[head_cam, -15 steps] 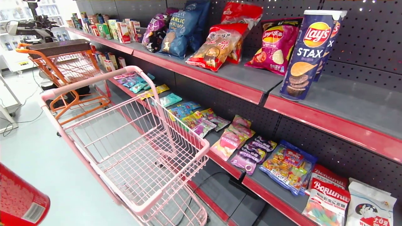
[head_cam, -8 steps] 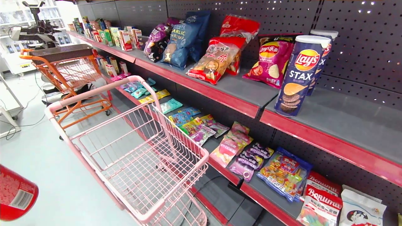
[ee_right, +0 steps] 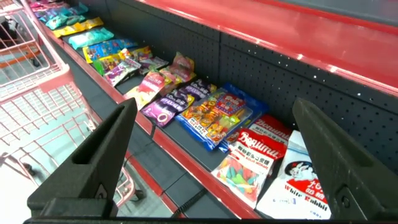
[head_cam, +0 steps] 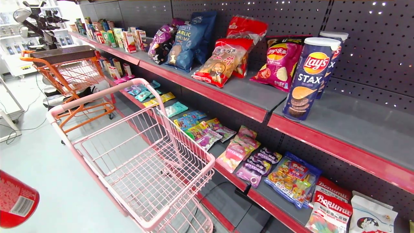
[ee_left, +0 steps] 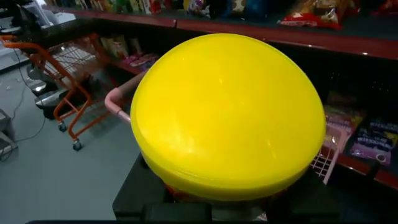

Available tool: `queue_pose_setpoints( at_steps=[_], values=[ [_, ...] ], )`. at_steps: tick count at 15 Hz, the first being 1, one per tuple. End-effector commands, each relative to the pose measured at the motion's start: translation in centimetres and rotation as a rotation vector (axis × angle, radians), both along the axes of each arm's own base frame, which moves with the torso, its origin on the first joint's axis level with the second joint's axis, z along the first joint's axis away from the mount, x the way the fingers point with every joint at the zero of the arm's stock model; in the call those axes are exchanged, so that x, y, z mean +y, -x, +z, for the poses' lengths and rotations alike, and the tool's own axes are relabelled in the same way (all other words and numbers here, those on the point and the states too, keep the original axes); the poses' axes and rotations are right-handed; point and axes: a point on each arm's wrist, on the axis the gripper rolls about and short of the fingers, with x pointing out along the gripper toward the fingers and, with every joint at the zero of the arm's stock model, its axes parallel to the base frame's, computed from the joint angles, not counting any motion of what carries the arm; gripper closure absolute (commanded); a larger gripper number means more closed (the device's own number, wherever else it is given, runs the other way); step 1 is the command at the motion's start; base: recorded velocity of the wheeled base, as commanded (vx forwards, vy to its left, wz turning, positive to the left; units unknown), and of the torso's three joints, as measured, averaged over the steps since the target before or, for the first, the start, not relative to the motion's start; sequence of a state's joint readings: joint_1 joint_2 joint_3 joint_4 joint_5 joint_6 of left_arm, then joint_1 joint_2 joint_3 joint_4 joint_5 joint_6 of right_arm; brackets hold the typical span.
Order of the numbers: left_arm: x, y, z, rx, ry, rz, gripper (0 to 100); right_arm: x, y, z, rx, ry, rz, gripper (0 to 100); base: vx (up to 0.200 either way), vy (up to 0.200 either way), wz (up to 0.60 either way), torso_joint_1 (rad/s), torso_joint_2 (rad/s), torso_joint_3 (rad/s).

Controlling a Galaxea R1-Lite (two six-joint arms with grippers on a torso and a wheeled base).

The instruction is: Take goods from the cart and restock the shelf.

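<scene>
free: upper shelf (head_cam: 355, 119) bare right of blue cans (head_cam: 307, 77) | blocked: pink cart (head_cam: 142, 161) fronts lower shelf (head_cam: 262, 189)

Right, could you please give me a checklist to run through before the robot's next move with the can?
1. Red can held, yellow lid on: ok.
2. Bare space on the upper shelf beside the blue cans: ok.
3. Right gripper open and empty: ok.
4. More goods in the pink cart: not ok, basket looks empty.
5. Firmness of the grip on the can: cannot tell.
</scene>
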State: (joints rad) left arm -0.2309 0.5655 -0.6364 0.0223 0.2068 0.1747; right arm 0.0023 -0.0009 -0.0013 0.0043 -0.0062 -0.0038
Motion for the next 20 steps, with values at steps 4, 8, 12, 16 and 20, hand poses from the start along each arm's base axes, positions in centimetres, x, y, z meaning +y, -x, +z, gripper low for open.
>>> queue_pose_setpoints(
  at_steps=[4,8,12,16,20],
  values=[
    [-0.04,-0.15,-0.08,0.007,-0.002,0.0,100,0.0,0.0,0.02,-0.001,0.001,0.001,0,0.0,0.0,0.0,0.155,-0.4,-0.241],
    [-0.03,-0.14,-0.17,0.01,-0.004,0.0,100,0.0,0.0,0.02,-0.001,0.001,0.001,0,0.0,0.0,0.0,0.22,-0.56,-0.332],
    [-0.03,-0.1,-0.17,0.008,-0.004,-0.002,100,0.0,0.0,0.02,-0.001,0.001,0.001,0,0.0,0.0,0.0,0.183,-0.41,-0.243],
    [-0.03,-0.1,-0.17,0.008,-0.019,-0.001,100,0.0,0.0,0.02,-0.001,0.001,0.001,0,0.0,0.0,0.0,0.16,-0.37,-0.212],
    [-0.04,-0.14,-0.17,0.009,-0.049,-0.002,100,0.0,0.0,0.02,-0.001,-0.001,0.001,0,0.0,0.0,0.0,0.156,-0.36,-0.198]
  ],
)
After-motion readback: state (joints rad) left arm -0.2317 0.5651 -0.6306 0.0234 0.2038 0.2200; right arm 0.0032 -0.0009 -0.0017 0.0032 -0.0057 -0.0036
